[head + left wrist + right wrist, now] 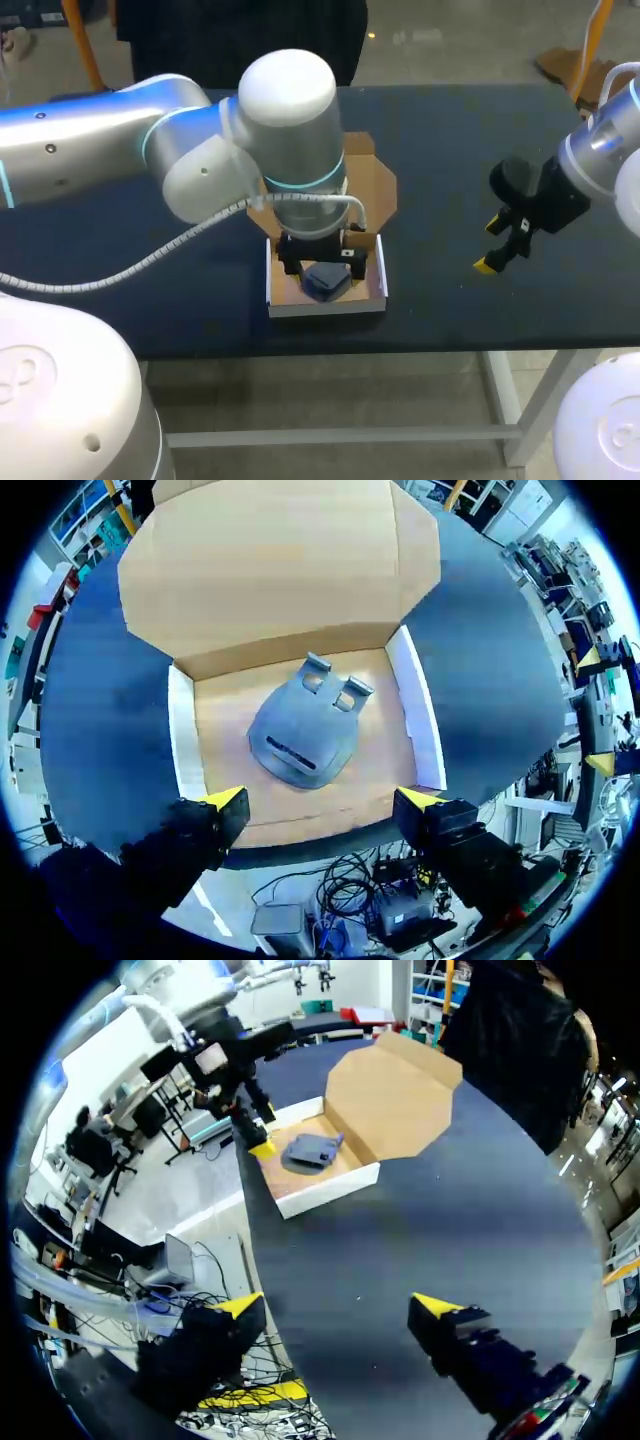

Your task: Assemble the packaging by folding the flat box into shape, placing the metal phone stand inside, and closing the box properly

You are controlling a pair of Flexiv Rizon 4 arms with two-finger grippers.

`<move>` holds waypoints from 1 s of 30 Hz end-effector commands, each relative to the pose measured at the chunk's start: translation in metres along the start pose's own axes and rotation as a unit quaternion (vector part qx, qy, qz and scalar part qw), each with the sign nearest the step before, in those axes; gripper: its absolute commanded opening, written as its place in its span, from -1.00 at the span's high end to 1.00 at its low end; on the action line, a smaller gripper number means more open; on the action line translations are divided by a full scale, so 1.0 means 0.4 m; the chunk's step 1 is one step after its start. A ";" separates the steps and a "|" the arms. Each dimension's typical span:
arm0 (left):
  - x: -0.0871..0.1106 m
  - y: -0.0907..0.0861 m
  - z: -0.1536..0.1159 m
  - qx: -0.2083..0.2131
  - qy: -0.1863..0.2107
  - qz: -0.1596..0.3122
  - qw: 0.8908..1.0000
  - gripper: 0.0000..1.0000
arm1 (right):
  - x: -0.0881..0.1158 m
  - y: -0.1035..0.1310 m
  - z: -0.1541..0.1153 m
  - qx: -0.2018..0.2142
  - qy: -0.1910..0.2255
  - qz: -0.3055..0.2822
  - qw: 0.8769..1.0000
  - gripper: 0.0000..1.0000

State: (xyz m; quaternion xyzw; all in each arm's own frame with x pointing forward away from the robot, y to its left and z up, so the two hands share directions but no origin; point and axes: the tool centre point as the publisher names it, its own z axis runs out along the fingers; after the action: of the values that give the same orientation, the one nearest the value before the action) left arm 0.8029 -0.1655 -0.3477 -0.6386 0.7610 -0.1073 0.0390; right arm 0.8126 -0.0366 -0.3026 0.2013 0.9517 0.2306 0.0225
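The left claw [322,802] hangs directly over the open box [420,715], its yellow-tipped fingers spread wide and holding nothing. The metal phone stand [300,738] lies on the cardboard floor just ahead of and below the tips.

With the stand inside, the placing step looks finished, and closing the box appears to be the step in hand. The lid [270,560] lies flat back on the dark table [100,730] beyond the stand. It is hinged along the wall farthest from the claw.

On this reading, the next move calls for a finger to get under the lid's free edge. The lid would then swing over toward the claw's side and be pressed down until its front edge seats (its clipped corners suggest a tuck-in fit, though that cannot be confirmed here).

The right claw [340,1308] hovers over the table well apart from the box, likewise wide and empty, with the box far ahead of its tips.

The stand is a dull blue-grey plate, folded flat. It is rounded and slotted at the end nearer the left claw, with two small tabs pointing toward the lid. It sits slightly askew, apart from the white side walls, and looks low enough to let the lid shut over it.
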 end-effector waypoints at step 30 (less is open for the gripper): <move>-0.232 -0.090 -0.183 0.066 0.114 0.200 0.971 -1.00 | 0.000 -0.003 -0.005 -0.002 0.002 -0.001 1.000 -1.00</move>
State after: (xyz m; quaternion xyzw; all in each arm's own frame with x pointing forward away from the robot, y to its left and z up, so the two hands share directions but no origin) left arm 0.8416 -0.0741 -0.2752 -0.4530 0.8646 -0.2170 0.0138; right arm 0.8126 -0.0366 -0.3026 0.2013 0.9517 0.2306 0.0225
